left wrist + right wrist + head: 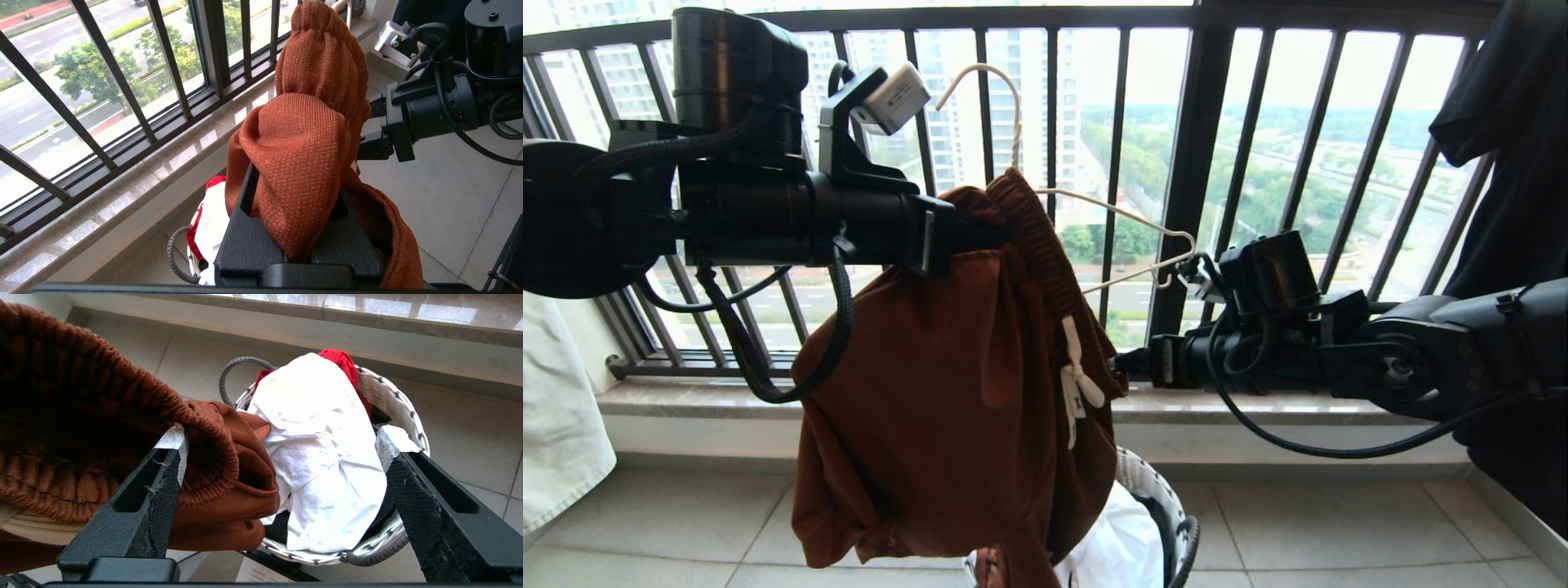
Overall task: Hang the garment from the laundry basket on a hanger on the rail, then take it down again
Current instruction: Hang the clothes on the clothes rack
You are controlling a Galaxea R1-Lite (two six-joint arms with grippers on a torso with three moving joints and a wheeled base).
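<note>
The left gripper (300,245) is clenched on a fold of the rust-brown shorts (947,392), holding them up in the air in front of the black balcony railing (1201,163). The gathered waistband (1033,237) is draped over the thin cream-white hanger (1094,216), whose hook rises above the fabric and whose right arm juts out bare towards the right arm of the robot. The white drawstring (1078,380) dangles down the front of the shorts. The right gripper (282,457) sits just beside the waistband at the shorts' right side with its jaws spread wide and released; one finger (139,506) touches the ribbed waistband edge, the other stands apart over the laundry basket (402,408). The basket stands on the tiled floor (1339,523) directly below the hanging shorts, near the foot of the railing's sill, and holds a white cloth (322,457) and a red piece (345,363). A black garment (1515,163) hangs at the far right, and a pale cloth (556,416) hangs at the far left.
</note>
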